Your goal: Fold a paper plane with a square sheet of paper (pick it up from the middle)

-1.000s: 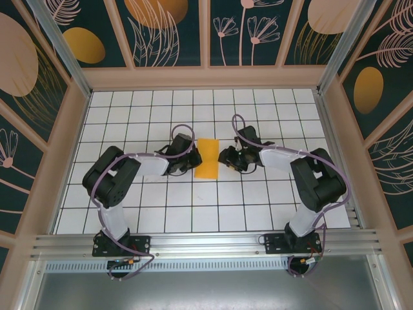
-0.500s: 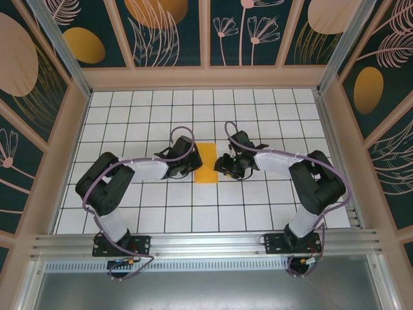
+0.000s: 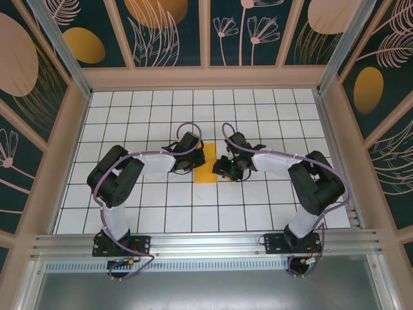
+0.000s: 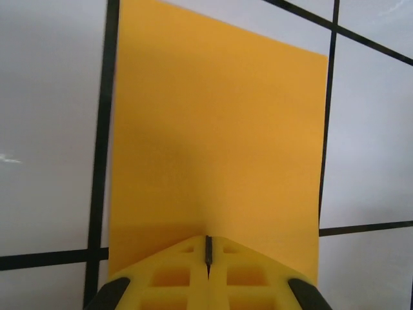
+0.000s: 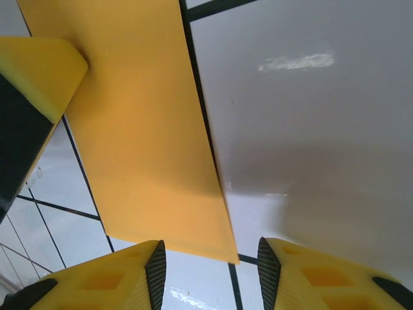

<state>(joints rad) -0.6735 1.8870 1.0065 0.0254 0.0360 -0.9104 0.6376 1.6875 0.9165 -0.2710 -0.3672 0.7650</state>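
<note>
- Orange-yellow sheet of paper (image 3: 208, 170), top view: lies as a tall narrow rectangle on the white tiled table (image 3: 277, 110), roughly mid-table, btwn the two arms.
- Same view: left gripper (image 3: 195, 160) sits over the sheet's left edge. Right gripper (image 3: 223, 169) is just beside its right edge, low to the tiles. Jaw state is too small to read from up here.
- Left wrist view: left gripper (image 4: 208, 256) has jaws pressed together w/ nothing btwn them, tip at the sheet's (image 4: 216, 135) near edge. Looks like it's pinning or smoothing the paper; can't tell how hard.
- Right wrist view: right gripper (image 5: 210, 268) has jaws apart, nothing clamped. The sheet's (image 5: 142, 129) near corner lies just ahead of the gap. One yellow finger (image 5: 35, 64) of the left gripper rests on the sheet's far part.
- Risk 1: if the right jaws scoop at that corner while the left tip pins only one spot, the paper prob. pivots or slides on the smooth tile, so the next crease lands crooked.
- Risk 2: thin paper vs hard fingertip. Dragging w/ too much pressure could buckle or tear it.
- Risk 3: arms are v. close, nearly tip to tip, so a sloppy approach could knock them together.
</note>
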